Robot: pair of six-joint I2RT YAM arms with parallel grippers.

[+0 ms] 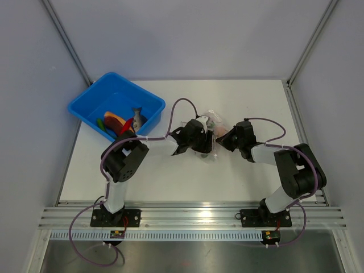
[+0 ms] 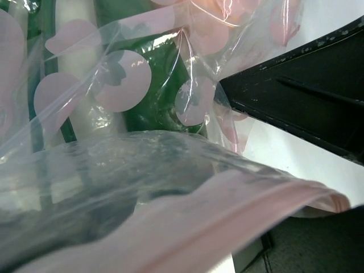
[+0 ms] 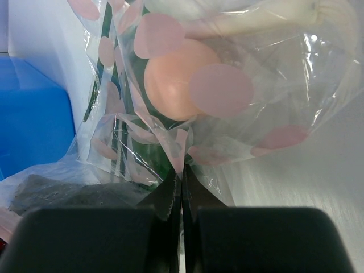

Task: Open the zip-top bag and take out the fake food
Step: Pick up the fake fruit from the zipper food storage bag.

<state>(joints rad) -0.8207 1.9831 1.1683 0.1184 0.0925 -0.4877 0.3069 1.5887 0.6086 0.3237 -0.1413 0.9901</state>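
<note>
right claw (image 3: pixel 181 181): one, nearest the lens in the right wrist view; its two fingers are pressed together on a fold of clear film, so it has the bag pinched by an edge
zip-top bag (image 3: pixel 239 114): one; clear crinkly plastic printed with pink dots; it sits between the two claws at about the middle of the surface (image 1: pixel 170 176), right of the bin and apart from it
pink zip strip (image 2: pixel 227 216): one; it runs across the bottom of the left wrist view, close to that camera
left claw (image 1: pixel 196 142): one; it is against the bag's left side in the overhead view; bag film fills its own camera's view, and it stands about half open, but I cannot tell whether it has hold of the plastic
fake food in the bag: three pieces can be made out, namely one peach ball (image 3: pixel 170 79), one green piece (image 2: pixel 153 91) and one whitish piece (image 3: pixel 267 20)
blue bin (image 1: pixel 85 102): one; it stands at the far left of the surface, turned at an angle
fake food in the bin: four pieces can be counted, namely one grey fish (image 1: pixel 137 116), one orange-tan piece (image 1: pixel 114 119), one green bit (image 1: pixel 101 123) and one red bit (image 1: pixel 123 128)
arms: two, bases at the near edge, both reaching in toward the bag
</note>
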